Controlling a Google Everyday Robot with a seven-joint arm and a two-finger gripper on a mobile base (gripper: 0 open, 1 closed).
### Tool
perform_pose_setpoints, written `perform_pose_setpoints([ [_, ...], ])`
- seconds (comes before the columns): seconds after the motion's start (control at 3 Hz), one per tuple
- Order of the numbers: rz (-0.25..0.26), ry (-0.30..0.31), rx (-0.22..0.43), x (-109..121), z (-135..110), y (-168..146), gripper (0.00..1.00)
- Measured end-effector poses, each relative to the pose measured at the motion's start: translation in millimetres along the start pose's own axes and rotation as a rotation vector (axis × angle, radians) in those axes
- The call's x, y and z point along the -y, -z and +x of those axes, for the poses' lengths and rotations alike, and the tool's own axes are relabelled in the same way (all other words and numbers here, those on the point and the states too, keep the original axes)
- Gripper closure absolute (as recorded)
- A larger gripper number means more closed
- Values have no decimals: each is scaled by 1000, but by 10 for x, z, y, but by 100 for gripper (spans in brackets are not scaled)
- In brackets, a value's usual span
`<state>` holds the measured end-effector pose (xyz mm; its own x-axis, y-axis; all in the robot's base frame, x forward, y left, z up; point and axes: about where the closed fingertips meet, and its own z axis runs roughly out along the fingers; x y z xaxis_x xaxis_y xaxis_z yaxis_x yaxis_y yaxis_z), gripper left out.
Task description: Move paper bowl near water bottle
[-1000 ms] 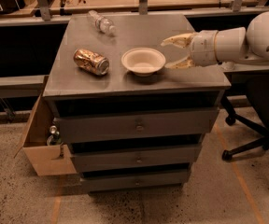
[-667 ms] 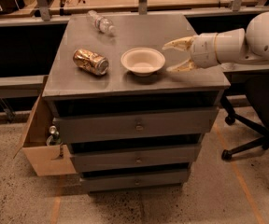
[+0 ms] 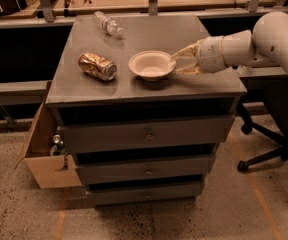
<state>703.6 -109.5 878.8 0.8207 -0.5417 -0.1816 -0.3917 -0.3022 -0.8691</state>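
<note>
Resting bowl [image 3: 152, 65]: off-white paper, shallow and round with a wide flat rim; upright near the middle of the cabinet [image 3: 204, 86] top.
Count: one bowl, one bottle [image 3: 109, 25], one can [image 3: 97, 66], one gripper [image 3: 175, 61], three drawers [image 3: 146, 134].
bottle: clear ribbed plastic, lying on its side at the back left of the top, well apart from the bowl.
can: gold-brown metal, dented, on its side just left of the bowl, not touching it.
gripper: at the bowl's right rim, on a smooth white arm [image 3: 244, 46] reaching in from the right; two tan fingers [image 3: 188, 50] spread apart, tips at the rim, contact unclear.
cabinet: grey metal, flat top, drawers stacked.
box [image 3: 44, 164]: brown cardboard, against the cabinet's left side.
</note>
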Motion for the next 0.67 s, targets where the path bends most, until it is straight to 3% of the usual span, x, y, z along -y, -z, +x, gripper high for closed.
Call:
perform_pose_setpoints([
  [0.67, -2, 18, 46, 63, -63, -179, 100],
])
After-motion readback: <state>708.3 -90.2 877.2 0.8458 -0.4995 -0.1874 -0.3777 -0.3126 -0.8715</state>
